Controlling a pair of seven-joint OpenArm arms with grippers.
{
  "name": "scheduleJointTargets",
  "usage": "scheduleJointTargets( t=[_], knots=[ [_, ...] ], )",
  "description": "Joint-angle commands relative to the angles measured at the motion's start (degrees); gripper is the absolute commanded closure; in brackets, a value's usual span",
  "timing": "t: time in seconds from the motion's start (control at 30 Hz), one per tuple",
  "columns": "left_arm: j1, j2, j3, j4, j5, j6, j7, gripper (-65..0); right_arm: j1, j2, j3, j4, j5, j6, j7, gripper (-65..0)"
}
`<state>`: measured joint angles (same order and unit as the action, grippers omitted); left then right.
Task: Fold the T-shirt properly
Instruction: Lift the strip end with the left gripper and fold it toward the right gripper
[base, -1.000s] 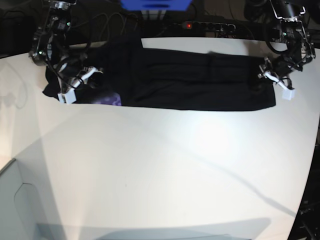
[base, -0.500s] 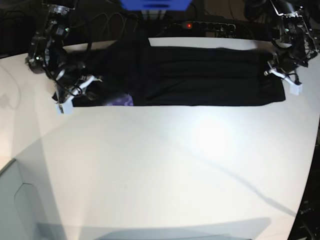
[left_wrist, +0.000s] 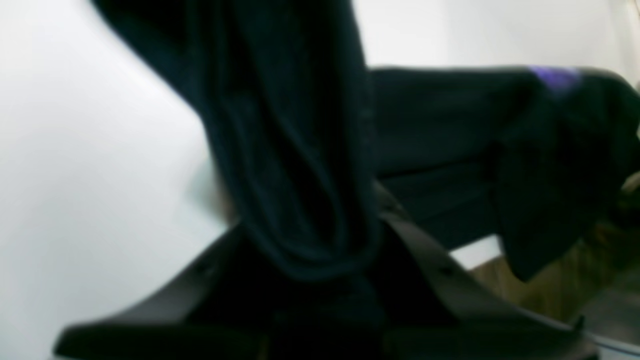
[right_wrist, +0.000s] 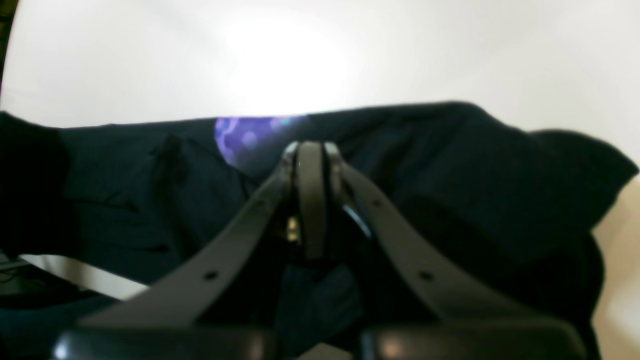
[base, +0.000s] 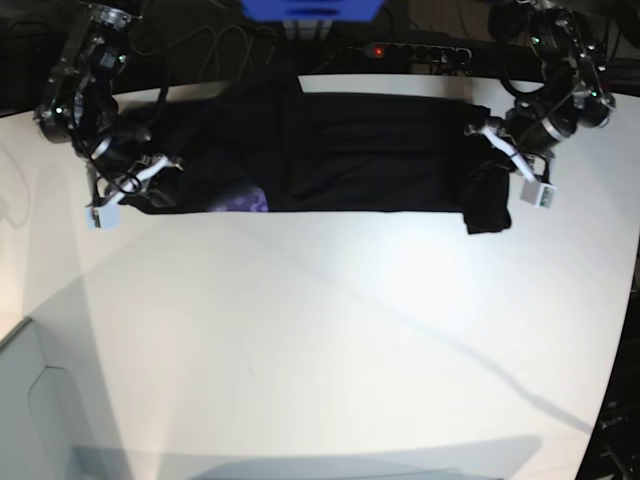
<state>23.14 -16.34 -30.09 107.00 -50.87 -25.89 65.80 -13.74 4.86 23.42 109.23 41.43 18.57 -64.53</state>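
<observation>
- The left gripper is clamped on the shirt; in the left wrist view a thick bunch of black cloth runs down between its dark fingers, which press in on it from both sides.
- In the base view that gripper sits at the shirt's end on the right of the picture, and the cloth it holds is gathered into a lump that hangs below the shirt's near edge.
- The right gripper has its jaws pressed together; in the right wrist view the two fingertips meet with no gap, just in front of a purple patch of the print.
- Black cloth lies under and around those fingers; whether any is pinched between the tips cannot be told from this view.
- In the base view the right gripper is at the shirt's other end, on the left of the picture, well above the bunched cloth there.
- The shirt lies as a long dark band across the far part of the white table, stretched between the two arms, with a little purple showing at its near edge towards the right arm's side.
- A power strip with a red light sits behind the table's far edge.
</observation>
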Motion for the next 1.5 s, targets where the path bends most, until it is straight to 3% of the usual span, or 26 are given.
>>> scheduleJointTargets(
  t=[0.0,0.2,0.37,0.53,1.23,1.47],
  knots=[
    [-0.7,-0.8,1.7,1.6,-1.1,-0.2,-0.4,-0.1,0.5,0.5,1.0,1.1,1.5,-0.2,1.0,0.0],
    [-4.4,-0.1,14.0,0.9,2.2,-0.2,-0.8,-0.1,0.4,0.5,4.1,1.0,1.5,-0.2,0.8,0.0],
    [-7.6,2.8,20.9,0.8,7.0,-0.2,-0.3,0.0,0.4,0.5,3.8,0.9,1.5,-0.2,0.8,0.0],
    [-9.9,3.4,27.8,0.8,10.6,-0.2,-0.3,0.0,0.4,0.5,3.7,0.8,1.5,-0.2,0.9,0.0],
    [-15.4,8.6,29.1,-9.0,10.2,-0.2,-0.3,0.0,0.4,0.4,3.6,0.7,1.5,-0.2,0.8,0.0],
    [-17.1,8.9,33.7,-10.7,10.7,-0.2,-0.8,-0.4,0.4,0.4,3.6,0.7,1.5,-0.2,0.8,0.0]
  ],
)
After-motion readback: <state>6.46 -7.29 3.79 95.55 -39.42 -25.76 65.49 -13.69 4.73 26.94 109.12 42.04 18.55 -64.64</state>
